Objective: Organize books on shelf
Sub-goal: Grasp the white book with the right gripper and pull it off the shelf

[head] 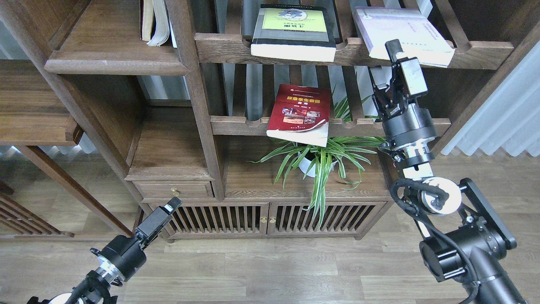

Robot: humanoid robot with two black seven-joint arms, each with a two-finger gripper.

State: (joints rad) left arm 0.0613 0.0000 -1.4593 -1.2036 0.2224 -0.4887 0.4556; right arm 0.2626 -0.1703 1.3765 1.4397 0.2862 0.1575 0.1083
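Right gripper point(394, 69), fingers spread, empty, sits just below the lavender-white book point(400, 33) overhanging the far slatted rack point(476, 52); I judge an upward nudge could topple it.

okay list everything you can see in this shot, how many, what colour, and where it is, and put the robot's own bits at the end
yellow-green book: one, yellow-green cover with black-grey border, flat on the upper slatted rack, middle
lavender-white book: one, pale, upper slatted rack, right, corner overhanging the rail
dark red book: one, red with cover photos, lower slatted rack, overhanging the front
upright books: a few, pale pages, standing at top left
shelf: one, dark-brown board with rounded edge, upper left
plant: one, green striped leaves, white pot, on the cabinet top
cabinet: one, brown, slatted doors, bottom centre
left gripper: one, black, low, near the floor
right gripper: one, black, raised just below the lavender-white book
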